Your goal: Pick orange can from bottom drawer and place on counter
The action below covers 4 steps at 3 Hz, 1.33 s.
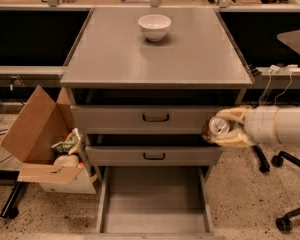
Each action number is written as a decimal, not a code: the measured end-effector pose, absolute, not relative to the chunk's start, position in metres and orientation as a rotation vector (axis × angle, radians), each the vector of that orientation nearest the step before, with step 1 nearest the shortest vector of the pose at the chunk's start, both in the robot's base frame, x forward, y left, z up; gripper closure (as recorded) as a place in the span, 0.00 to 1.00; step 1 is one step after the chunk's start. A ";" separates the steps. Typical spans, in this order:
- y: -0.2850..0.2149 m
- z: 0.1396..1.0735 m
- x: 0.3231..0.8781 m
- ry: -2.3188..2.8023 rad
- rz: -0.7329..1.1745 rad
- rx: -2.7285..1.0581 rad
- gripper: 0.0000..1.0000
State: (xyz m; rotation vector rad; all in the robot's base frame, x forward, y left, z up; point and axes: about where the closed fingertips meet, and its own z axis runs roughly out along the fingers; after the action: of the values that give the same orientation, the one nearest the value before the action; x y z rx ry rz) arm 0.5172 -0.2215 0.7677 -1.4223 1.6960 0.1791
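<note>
My gripper point(221, 129) is shut on the orange can point(217, 128), whose shiny silver top faces the camera. It holds the can in the air at the right front of the cabinet, level with the upper drawer front and below the counter's edge. The bottom drawer point(155, 219) is pulled open below, with a bare flat floor. The counter point(155, 54) is the grey cabinet top above the gripper. My white arm point(280, 125) comes in from the right.
A white bowl point(154, 26) stands at the back middle of the counter. Two closed drawer fronts with black handles point(155, 117) sit below the top. An open cardboard box point(45, 144) with rubbish stands on the floor at left. Chair wheels point(285, 194) are at right.
</note>
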 end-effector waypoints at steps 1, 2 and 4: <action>-0.217 0.838 0.519 1.645 0.055 -1.461 1.00; -0.216 0.852 0.518 1.633 0.028 -1.468 1.00; -0.209 0.889 0.534 1.644 0.053 -1.460 1.00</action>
State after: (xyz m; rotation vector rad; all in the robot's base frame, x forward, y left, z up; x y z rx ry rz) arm 0.5339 -0.2093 0.8889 -1.4601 1.6442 0.0534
